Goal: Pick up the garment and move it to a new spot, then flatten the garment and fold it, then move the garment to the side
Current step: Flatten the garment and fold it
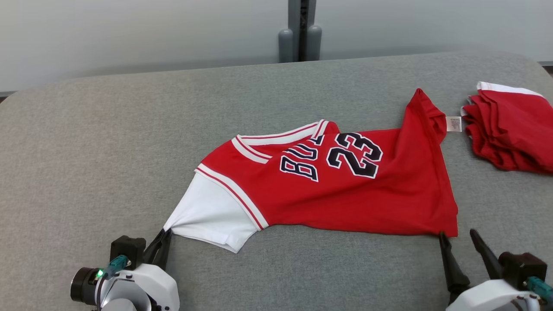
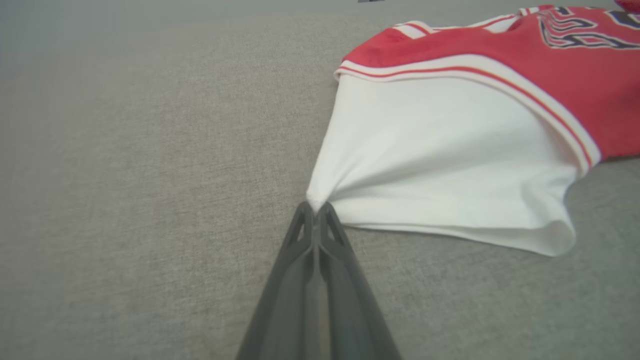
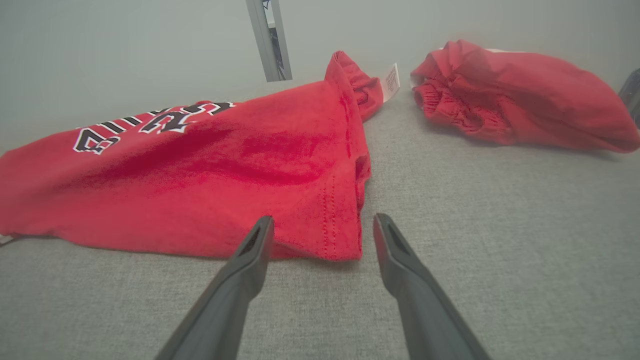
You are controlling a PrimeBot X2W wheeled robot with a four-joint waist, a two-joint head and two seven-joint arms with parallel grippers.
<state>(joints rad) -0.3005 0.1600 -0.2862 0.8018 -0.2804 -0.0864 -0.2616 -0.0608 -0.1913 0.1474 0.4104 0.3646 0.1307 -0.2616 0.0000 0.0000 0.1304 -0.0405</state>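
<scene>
L gripper (image 1: 163, 236) is pressed tight, pinching the very tip of the white sleeve (image 1: 207, 216), and the cloth bunches to a point right at the pinch. R gripper (image 1: 457, 234) is spread wide, jaws either side of the near hem corner (image 3: 345, 240) of the jersey (image 1: 337, 190), nothing held on that side yet. Jersey lies on the table (image 1: 129, 129), about the middle, print up. It's mostly spread out, but the far corner is flipped up w/ its tag (image 1: 453, 124) showing. A 2nd red pile (image 1: 510, 129) sits just beside that corner, on the R. Risks as I judge them: my L pinch has only a sliver of sleeve edge, so a hard pull could slip it out, or I drag one layer and the sleeve twists. If R closes too shallow it grabs just the top layer, or table fabric, and the lift goes lopsided w/ one side up and the other dragging. Uneven lift = jersey bunches instead of hanging flat. Swinging R-ward could also snag the 2nd red pile and sweep it along. R needs both layers at the corner before any lift.
</scene>
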